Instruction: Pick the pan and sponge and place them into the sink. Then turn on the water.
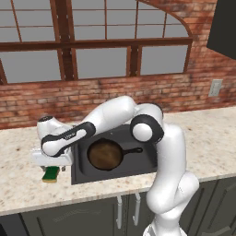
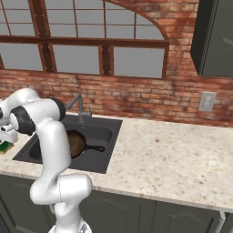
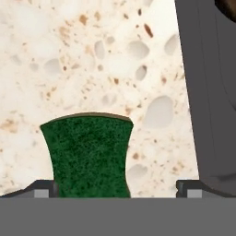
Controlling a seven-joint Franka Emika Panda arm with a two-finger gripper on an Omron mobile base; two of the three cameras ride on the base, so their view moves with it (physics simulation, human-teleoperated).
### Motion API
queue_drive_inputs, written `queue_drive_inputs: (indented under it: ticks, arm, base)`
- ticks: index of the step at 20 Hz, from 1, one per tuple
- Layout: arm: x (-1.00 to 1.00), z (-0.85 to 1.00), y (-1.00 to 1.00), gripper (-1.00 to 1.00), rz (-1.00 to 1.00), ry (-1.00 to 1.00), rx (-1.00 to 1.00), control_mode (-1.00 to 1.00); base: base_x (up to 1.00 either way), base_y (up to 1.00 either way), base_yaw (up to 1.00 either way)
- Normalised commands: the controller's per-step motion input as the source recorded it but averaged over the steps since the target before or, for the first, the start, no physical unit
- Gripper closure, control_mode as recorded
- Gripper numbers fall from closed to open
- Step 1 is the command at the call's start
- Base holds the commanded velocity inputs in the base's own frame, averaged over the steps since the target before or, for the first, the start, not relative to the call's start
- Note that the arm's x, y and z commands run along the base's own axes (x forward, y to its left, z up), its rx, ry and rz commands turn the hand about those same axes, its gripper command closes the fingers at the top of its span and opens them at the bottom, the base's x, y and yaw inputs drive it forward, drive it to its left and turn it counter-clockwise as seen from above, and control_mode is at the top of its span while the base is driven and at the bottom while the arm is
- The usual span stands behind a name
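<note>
While the pan (image 1: 105,154) lies inside the dark sink (image 1: 79,171), its black handle pointing toward the basin's right wall, the sponge (image 1: 50,174) sits on the speckled beige stone counter (image 1: 209,147) just left of the basin. Directly above it hangs the gripper (image 3: 118,189), fingers spread wide either side of the green block and grasping nothing. A grey faucet (image 2: 77,105) rises behind the basin, against a red brick wall (image 1: 184,90) with a wood-framed window (image 1: 92,44) and a wall outlet (image 2: 207,101).
</note>
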Motion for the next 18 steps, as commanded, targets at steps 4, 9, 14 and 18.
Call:
queue_drive_inputs:
  ticks: [4, 9, 14, 18]
  arm:
    - [0.1, -0.12, 0.29, -1.0, -0.05, 0.0, 0.0, -1.0]
    - [0.19, -0.14, 0.07, -1.0, -0.05, 0.0, 0.0, -1.0]
    - [0.09, -0.23, 0.02, -1.0, 0.0, 0.0, -0.06, -1.0]
    - [0.02, -0.29, 0.16, -1.0, 0.0, 0.0, -0.06, -1.0]
  base:
    - [0.0, 0.0, 0.0]
    - [0.0, 0.0, 0.0]
    - [0.0, 0.0, 0.0]
    - [0.0, 0.0, 0.0]
